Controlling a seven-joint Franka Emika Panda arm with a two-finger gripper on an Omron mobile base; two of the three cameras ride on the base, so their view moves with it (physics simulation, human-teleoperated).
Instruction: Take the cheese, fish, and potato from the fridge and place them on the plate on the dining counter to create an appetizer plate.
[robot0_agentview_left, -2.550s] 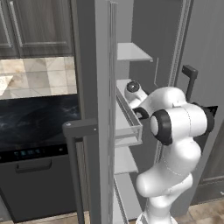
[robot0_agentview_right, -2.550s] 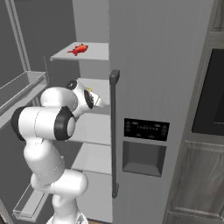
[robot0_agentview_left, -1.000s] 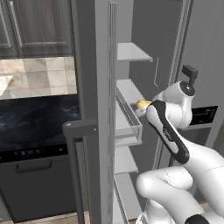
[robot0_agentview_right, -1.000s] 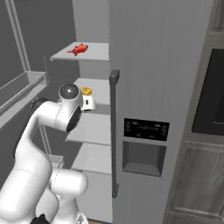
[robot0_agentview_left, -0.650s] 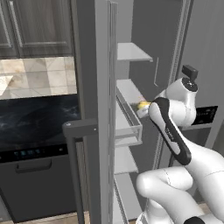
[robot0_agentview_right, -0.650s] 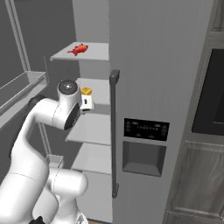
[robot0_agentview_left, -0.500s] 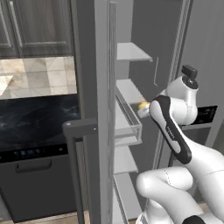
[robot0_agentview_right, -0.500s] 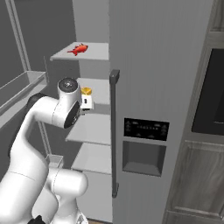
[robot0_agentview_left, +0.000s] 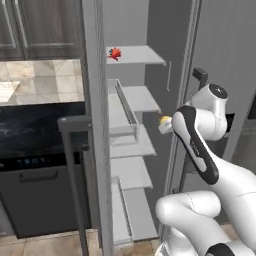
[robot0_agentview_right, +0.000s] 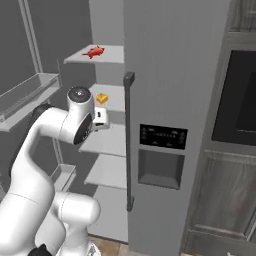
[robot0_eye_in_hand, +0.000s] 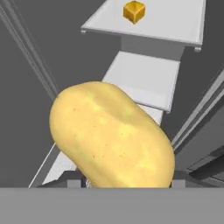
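The potato, a smooth yellowish oval, sits large between my fingertips in the hand view. My gripper is shut on it. The hand hangs in front of the open fridge, level with its middle shelves, and in the left base view the gripper is just outside the shelf edges. The cheese, a small yellow-orange wedge, lies on the second shelf, also seen as cheese far beyond the potato. The red fish lies on the top shelf; fish. The plate and the dining counter are out of view.
The open fridge door with its clear bins and bar handle stands to the left of the arm. The shut right door carries a bar handle and a dispenser panel. A dark oven is at the right.
The arm has drawn back out of the fridge with the potato in its grip. Both base views have shifted, so the base has moved; the fish now shows in the left view.
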